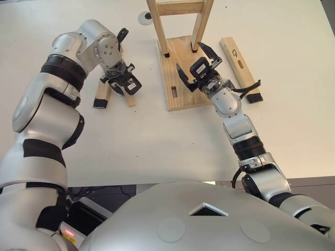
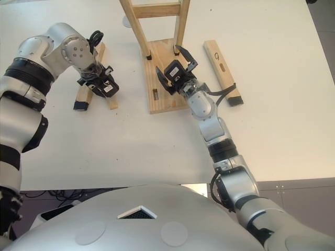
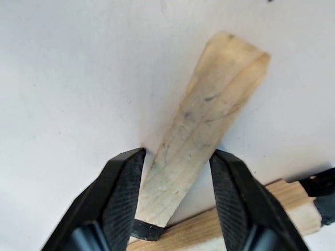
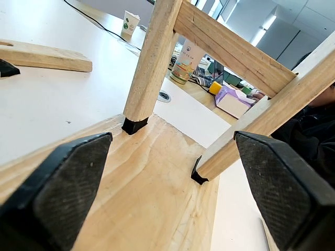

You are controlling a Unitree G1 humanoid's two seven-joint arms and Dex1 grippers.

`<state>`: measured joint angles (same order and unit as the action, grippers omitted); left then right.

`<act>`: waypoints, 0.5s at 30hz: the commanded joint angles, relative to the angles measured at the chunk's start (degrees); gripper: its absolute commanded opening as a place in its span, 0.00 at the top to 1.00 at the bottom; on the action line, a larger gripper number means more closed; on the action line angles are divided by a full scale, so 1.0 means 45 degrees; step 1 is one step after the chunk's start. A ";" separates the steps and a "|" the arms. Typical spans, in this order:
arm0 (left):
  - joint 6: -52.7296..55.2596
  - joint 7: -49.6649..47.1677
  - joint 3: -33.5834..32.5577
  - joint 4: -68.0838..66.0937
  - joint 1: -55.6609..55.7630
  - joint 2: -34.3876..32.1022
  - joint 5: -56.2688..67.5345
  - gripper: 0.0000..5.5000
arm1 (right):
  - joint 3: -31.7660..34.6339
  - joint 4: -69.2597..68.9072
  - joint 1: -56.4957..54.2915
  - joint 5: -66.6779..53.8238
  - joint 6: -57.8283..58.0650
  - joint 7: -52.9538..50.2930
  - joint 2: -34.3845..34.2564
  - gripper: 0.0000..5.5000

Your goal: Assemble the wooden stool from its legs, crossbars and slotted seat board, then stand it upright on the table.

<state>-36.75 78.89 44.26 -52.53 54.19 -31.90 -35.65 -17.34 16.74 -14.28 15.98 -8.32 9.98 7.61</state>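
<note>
Up at the head, we look forward and down over both arms onto the table [image 1: 131, 141]; both eyes share that scene from mid-distance; at the left wrist we sit tight over a loose crossbar [image 3: 201, 125], facing the tabletop past the left gripper [image 3: 178, 152]; at the right wrist we skim low along the seat board [image 4: 146, 209], facing the standing legs [image 4: 149, 68]; the head views take in both spots.

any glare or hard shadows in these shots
Left eye view: table evenly lit, only faint shadows beside the seat board. Left wrist view: soft shadow along the wooden crossbar. Right wrist view: bright ceiling lights behind the stool legs.
</note>
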 commanded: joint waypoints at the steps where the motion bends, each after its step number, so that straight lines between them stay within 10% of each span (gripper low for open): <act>1: -0.0507 0.0659 0.0431 0.1067 -0.1804 -0.0296 0.0291 0.59 | 0.0044 0.0059 -0.0037 0.0083 -0.0015 0.0029 0.0135 0.22; 15: 0.1379 0.0780 -0.0318 0.3684 -0.3480 -0.0499 0.1434 0.76 | 0.0080 0.0155 -0.0097 0.0128 -0.0063 0.0257 0.0212 0.22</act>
<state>-33.77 82.87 42.41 -36.10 46.75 -36.90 -32.34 -17.09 17.36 -14.31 16.19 -8.60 10.96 7.70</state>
